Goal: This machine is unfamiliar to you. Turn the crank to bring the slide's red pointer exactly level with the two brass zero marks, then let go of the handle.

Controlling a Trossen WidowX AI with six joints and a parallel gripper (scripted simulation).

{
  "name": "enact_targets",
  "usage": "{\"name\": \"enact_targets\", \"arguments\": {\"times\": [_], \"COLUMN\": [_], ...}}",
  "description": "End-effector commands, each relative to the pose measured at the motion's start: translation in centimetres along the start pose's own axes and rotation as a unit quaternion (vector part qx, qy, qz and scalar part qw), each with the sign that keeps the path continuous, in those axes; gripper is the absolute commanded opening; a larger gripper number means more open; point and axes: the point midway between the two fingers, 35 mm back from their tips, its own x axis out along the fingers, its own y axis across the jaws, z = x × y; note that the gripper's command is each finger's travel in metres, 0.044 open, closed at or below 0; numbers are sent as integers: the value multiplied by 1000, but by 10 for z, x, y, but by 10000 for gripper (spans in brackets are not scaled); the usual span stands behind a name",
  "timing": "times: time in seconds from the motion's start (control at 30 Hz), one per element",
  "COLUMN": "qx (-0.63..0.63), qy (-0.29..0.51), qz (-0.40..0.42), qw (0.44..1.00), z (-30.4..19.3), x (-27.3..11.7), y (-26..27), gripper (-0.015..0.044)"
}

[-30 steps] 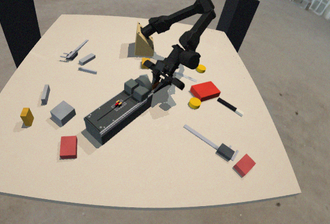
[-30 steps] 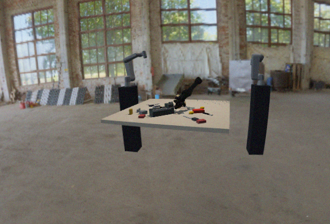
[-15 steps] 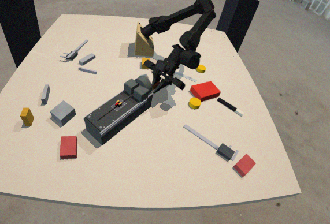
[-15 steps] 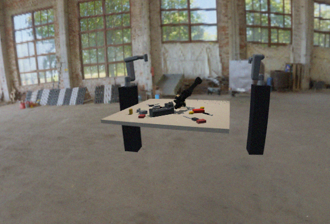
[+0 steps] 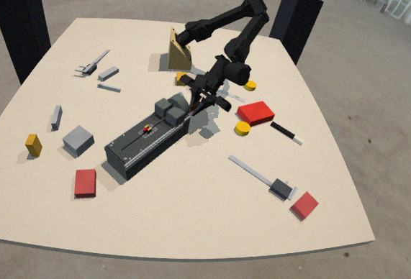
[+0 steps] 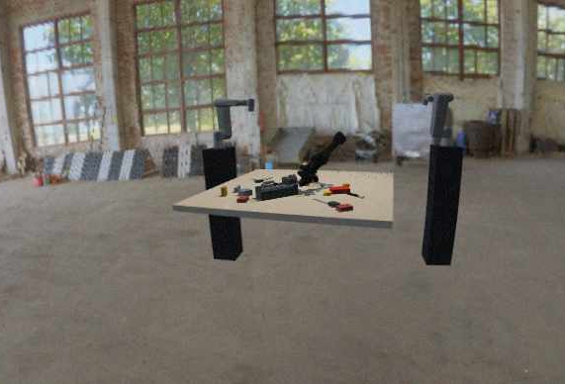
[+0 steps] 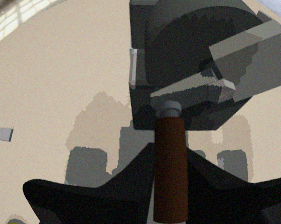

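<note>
The dark grey machine lies lengthwise on the table, with a slot along its top. The slide's red pointer is close to the two brass marks, between or just beside them; the view is too small to tell if it is exactly level. The grey crank arm reaches across the machine's end to the brown handle. My gripper is shut on that handle, with a dark finger on each side of it in the wrist view. The fingertips partly hide the handle in the top view.
A red block and a yellow disc lie right of the gripper. A grey block and another red block lie left of the machine. A caliper-like tool lies at front right. An orange block stands behind the gripper.
</note>
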Motion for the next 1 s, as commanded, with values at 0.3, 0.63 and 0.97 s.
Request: {"name": "enact_targets", "arguments": {"times": [0.3,0.63,0.97], "qx": [-1,-1,-1], "qy": [-5,-5,-6], "qz": [8,8,8], "qw": [1000,1000,1000], "z": [8,13,20], "x": [-8,-13,-21], "y": [7,8,6], "gripper": [0,0,0]}}
